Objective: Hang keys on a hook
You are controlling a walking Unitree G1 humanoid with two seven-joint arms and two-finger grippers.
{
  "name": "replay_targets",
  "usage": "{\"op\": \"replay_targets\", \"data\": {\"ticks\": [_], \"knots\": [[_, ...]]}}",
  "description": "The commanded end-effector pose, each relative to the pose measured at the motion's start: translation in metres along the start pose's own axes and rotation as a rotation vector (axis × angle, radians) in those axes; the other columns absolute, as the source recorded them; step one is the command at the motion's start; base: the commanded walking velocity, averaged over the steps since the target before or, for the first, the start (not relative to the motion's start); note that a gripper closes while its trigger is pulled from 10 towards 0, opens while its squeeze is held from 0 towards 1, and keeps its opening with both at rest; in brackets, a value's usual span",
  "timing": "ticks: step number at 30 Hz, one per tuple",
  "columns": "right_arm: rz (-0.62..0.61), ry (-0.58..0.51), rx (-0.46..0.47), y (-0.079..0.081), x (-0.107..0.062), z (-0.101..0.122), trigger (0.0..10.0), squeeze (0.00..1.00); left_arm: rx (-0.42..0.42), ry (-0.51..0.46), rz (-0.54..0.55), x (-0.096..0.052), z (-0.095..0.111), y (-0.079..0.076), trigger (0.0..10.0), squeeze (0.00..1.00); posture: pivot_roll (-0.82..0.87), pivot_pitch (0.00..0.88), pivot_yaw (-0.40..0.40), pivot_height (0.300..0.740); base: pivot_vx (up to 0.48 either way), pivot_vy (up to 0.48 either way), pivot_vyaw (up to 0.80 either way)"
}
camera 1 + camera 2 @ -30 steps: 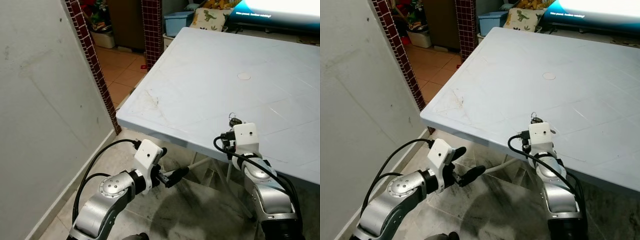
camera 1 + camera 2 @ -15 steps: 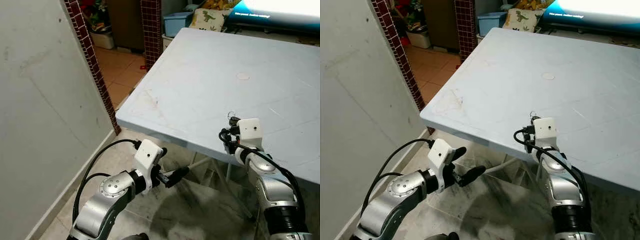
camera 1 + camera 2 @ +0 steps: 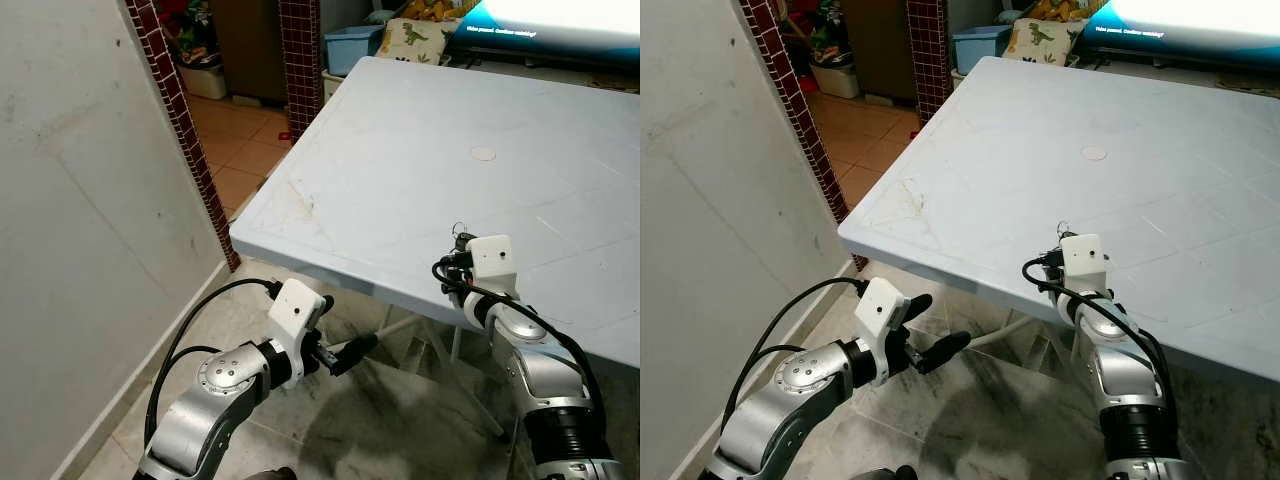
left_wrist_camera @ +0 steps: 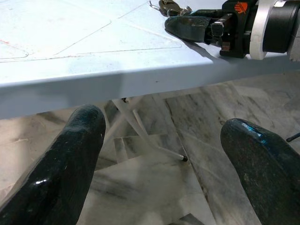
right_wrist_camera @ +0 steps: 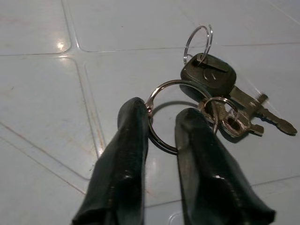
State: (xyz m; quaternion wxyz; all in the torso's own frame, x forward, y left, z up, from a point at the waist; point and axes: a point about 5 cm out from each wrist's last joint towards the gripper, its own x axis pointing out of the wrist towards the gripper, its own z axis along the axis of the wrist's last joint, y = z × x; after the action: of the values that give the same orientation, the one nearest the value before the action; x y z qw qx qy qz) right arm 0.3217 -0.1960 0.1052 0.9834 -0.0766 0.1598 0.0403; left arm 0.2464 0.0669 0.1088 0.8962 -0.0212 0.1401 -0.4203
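A bunch of keys on silver rings lies on the pale blue table near its front edge; it is small in the head view. My right gripper rests low on the table over the keys. Its fingers stand a narrow gap apart, with the lower arc of the large ring between them, and one fingertip touches the ring. My left gripper hangs open in front of the table edge with nothing in it. From there it looks across at the right gripper and the keys.
A grey wall stands close on my left, ending in a red brick pillar. Folding table legs cross under the table. A blue bin stands beyond the table's far corner. The floor is marbled tile.
My right wrist has turned and shifted slightly to the right over the keys, then settled. The left arm has stayed still.
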Motion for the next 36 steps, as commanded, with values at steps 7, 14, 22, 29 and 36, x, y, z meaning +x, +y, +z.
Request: {"op": "replay_targets", "data": {"ticks": [7,14,22,29,36], "knots": [[0.059,0.103,0.003,0.015,-0.001,-0.021,0.0,0.0,0.008,0.006,-0.006,0.0,-0.001,-0.001,10.0,0.0,-0.04,0.094,0.068,0.74,0.0,0.0,0.0],[0.06,0.096,-0.002,0.017,0.0,-0.019,0.0,0.0,0.008,0.006,-0.007,0.0,-0.001,-0.001,10.0,0.0,-0.04,0.091,0.066,0.74,0.0,0.0,0.0],[0.001,-0.026,-0.023,0.012,0.003,0.004,0.0,0.0,0.009,0.006,-0.003,0.0,-0.001,0.0,10.0,0.0,-0.03,0.086,0.066,0.74,0.0,0.0,0.0],[-0.129,-0.271,-0.172,0.002,-0.001,0.05,0.0,0.0,0.009,0.006,0.002,-0.001,-0.002,0.001,10.0,0.0,-0.03,0.085,0.07,0.74,0.0,0.0,0.0],[-0.185,-0.377,-0.233,-0.001,-0.005,0.067,0.0,0.0,0.013,0.004,0.008,-0.001,-0.001,0.002,10.0,0.0,-0.03,0.085,0.072,0.74,0.0,0.0,0.0]]}}
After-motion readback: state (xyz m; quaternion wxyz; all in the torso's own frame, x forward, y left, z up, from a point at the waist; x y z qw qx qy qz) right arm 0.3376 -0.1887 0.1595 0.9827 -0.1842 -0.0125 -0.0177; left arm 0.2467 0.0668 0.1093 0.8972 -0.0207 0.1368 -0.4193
